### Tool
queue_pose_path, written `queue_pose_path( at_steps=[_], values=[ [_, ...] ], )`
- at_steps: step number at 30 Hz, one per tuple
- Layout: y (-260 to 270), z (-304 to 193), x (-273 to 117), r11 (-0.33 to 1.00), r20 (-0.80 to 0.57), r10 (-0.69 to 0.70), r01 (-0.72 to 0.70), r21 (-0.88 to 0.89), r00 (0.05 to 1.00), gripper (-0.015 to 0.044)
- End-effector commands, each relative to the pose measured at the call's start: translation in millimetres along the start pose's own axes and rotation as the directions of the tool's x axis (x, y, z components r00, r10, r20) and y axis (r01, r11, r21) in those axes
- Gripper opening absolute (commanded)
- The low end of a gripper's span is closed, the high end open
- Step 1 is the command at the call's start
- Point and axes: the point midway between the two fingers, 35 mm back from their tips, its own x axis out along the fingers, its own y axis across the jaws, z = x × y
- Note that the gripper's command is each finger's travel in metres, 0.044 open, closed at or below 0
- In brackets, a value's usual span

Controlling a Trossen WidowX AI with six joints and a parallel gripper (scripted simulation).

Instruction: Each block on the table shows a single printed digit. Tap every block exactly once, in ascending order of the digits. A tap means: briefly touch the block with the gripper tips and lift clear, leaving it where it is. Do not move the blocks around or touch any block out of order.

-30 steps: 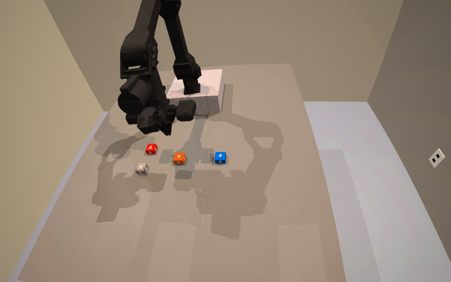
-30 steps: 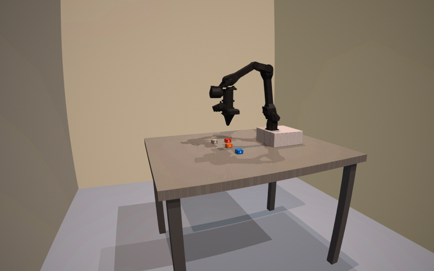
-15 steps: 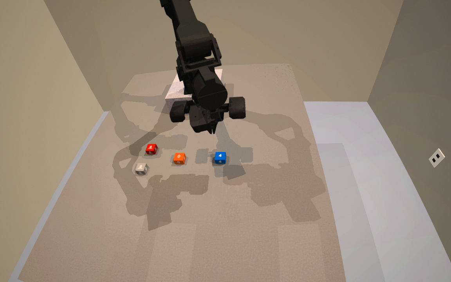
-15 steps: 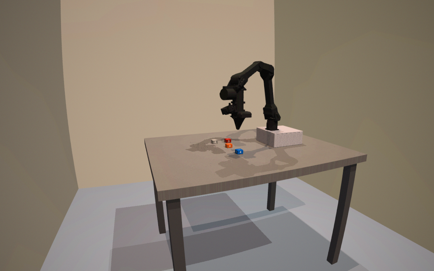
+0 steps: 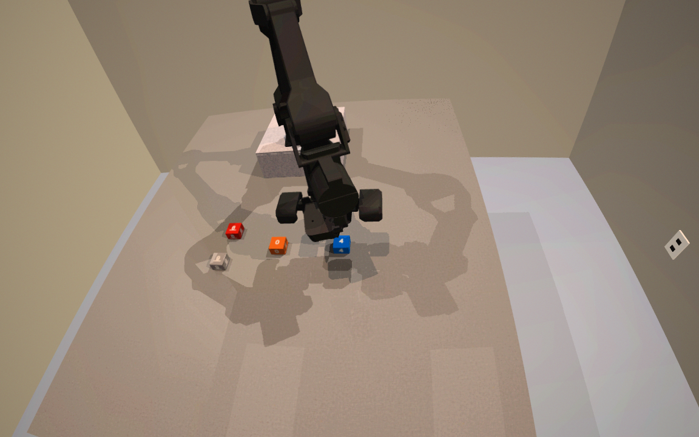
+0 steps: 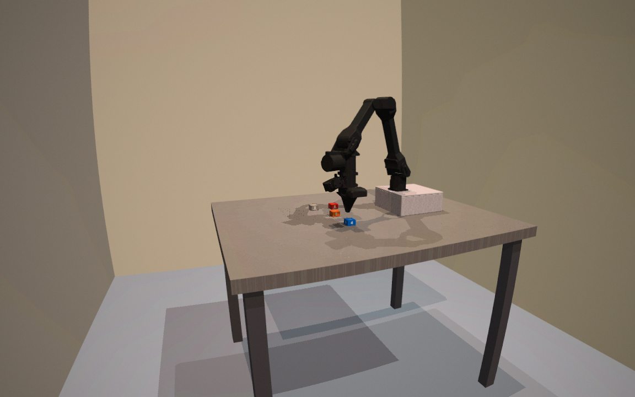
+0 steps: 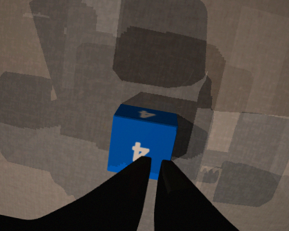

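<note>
The blue block marked 4 [image 5: 341, 244] [image 6: 349, 221] [image 7: 131, 133] is sitting on the desk [image 5: 395, 337] [image 6: 280, 246], to the orange block's [image 5: 277, 245] [image 6: 334, 213] blue-side flank and well apart from the red block [image 5: 235, 230] [image 6: 333, 205] and the pale block [image 5: 219, 261] [image 6: 313, 207]. Your fingers [image 6: 348, 212] are hovering just above it, nearly closed with a slim gap and gripping nothing, so you are apparently approaching the tap on 4. Provided the lower digits are already done, you are needing a straight, light descent, brief contact and a vertical lift, without pushing the block.

top: high, facing down | exterior: farther, side-on | wrist: close, downward | top/exterior share tabletop [image 5: 384, 337] [image 6: 280, 251]
</note>
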Motion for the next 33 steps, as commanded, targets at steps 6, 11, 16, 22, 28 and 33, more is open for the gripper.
queue_pose_path(
  at_steps=[6, 11, 16, 22, 28, 33],
  values=[
    [0, 0, 12, 1.0, 0.002, 0.001, -0.001, 0.007, 1.0, 0.002],
    [0, 0, 20, 1.0, 0.002, 0.001, -0.001, 0.007, 1.0, 0.002],
    [0, 0, 28, 1.0, 0.002, 0.001, -0.001, 0.007, 1.0, 0.002],
    [0, 0, 30, 1.0, 0.002, 0.001, -0.001, 0.007, 1.0, 0.002],
    [0, 0, 3, 1.0, 0.003, 0.001, -0.001, 0.006, 1.0, 0.002],
    [0, 0, -3, 1.0, 0.002, 0.001, -0.001, 0.007, 1.0, 0.002]
  ],
)
